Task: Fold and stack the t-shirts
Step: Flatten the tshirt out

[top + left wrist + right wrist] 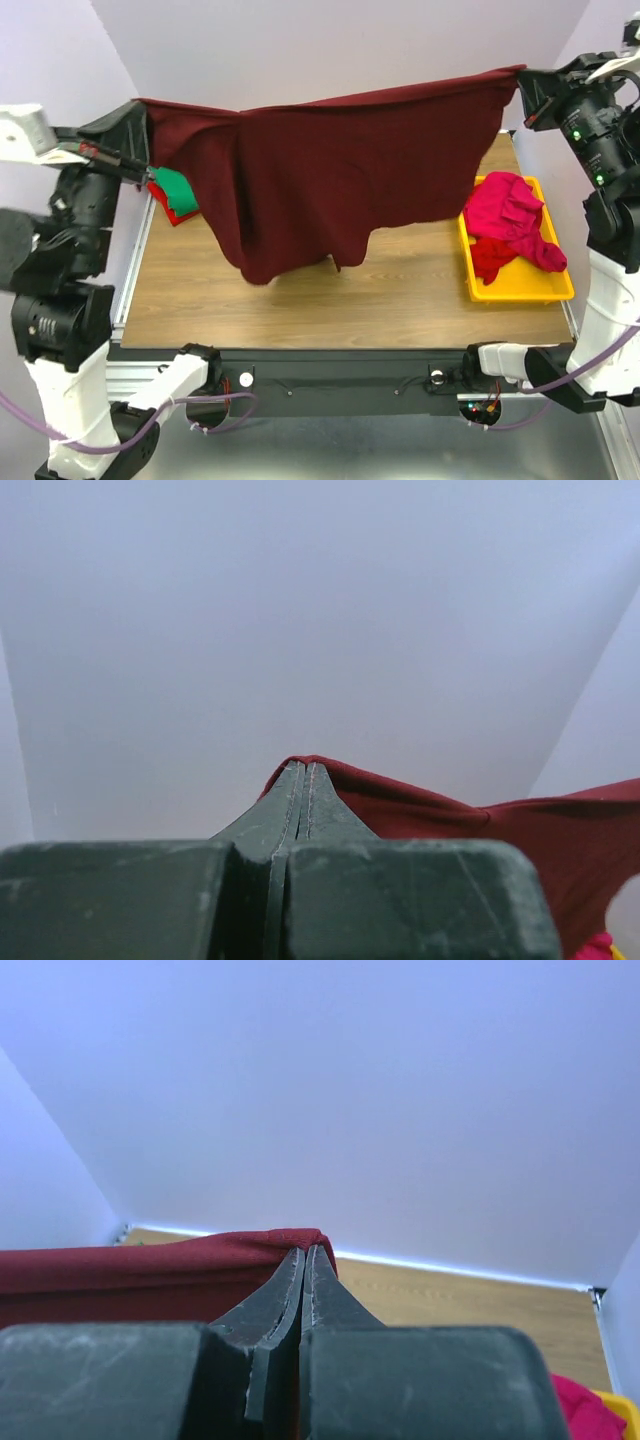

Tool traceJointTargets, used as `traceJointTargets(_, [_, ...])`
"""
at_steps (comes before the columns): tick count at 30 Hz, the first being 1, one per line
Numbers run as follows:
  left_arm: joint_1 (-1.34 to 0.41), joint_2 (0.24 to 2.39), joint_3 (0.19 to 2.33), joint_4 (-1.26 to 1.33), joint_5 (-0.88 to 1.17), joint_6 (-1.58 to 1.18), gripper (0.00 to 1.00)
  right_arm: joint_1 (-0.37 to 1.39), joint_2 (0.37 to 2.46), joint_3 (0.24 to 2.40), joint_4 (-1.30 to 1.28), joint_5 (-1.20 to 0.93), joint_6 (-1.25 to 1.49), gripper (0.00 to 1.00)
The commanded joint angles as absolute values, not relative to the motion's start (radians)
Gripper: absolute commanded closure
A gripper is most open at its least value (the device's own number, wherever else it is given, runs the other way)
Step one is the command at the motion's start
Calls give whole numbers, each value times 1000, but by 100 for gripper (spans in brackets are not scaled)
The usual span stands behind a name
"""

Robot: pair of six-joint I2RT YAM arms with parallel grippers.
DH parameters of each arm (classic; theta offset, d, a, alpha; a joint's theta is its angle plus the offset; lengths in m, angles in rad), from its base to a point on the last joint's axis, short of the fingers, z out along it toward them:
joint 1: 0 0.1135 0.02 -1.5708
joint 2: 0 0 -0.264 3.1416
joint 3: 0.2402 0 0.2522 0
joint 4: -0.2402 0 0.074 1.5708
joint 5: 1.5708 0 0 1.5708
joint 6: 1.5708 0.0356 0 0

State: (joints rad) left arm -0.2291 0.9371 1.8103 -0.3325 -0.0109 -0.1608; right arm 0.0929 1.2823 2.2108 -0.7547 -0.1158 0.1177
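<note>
A dark maroon t-shirt (330, 170) hangs spread in the air above the table, stretched between both arms. My left gripper (143, 105) is shut on its left top corner; the cloth (470, 815) runs off to the right of the tips (303, 768). My right gripper (520, 75) is shut on the right top corner, with the cloth (130, 1270) wrapping over the tips (303, 1252) and trailing left. The shirt's lower edge droops to the tabletop near the middle. A green t-shirt (178, 188) lies on a red t-shirt (170, 212) at the back left. Bright pink and red t-shirts (510, 225) are heaped in the tray.
A yellow plastic tray (520, 290) sits at the table's right edge. The wooden tabletop (400, 295) shows bare in front of the hanging shirt. White walls close in behind and on both sides. Both arm bases stand at the near edge.
</note>
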Motion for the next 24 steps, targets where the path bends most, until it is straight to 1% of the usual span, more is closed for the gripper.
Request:
traceJointTargets(1, [-227, 968, 1862, -222, -5, -124, 100, 92, 1307, 2209, -661, -11, 132, 100])
traceJointTargets(3, [-227, 1015, 1881, -236, 61, -127, 100, 92, 1319, 2180, -661, -6, 147, 100])
traceJointTargets(4, [-226, 1085, 1899, -270, 124, -133, 100, 92, 1334, 2143, -660, -6, 159, 99])
traceJointTargets(5, [-225, 1127, 1945, -291, 152, -135, 100, 91, 1345, 2126, -661, 26, 164, 100])
traceJointTargets(8, [-226, 1293, 2038, -380, 230, -126, 100, 92, 1396, 2069, -660, 32, 181, 100])
traceJointTargets(9, [-227, 1358, 2052, -408, 236, -123, 100, 92, 1413, 2056, -657, 35, 189, 100])
traceJointTargets(13, [-229, 1489, 2098, -429, 210, -71, 100, 91, 1517, 2037, -649, 61, 189, 100])
traceJointTargets(19, [-232, 1656, 2269, -442, 227, -20, 100, 89, 1664, 2131, -634, 86, 173, 100])
traceJointTargets(24, [-245, 1675, 2336, -413, 225, -17, 100, 89, 1700, 2209, -632, 72, 172, 100])
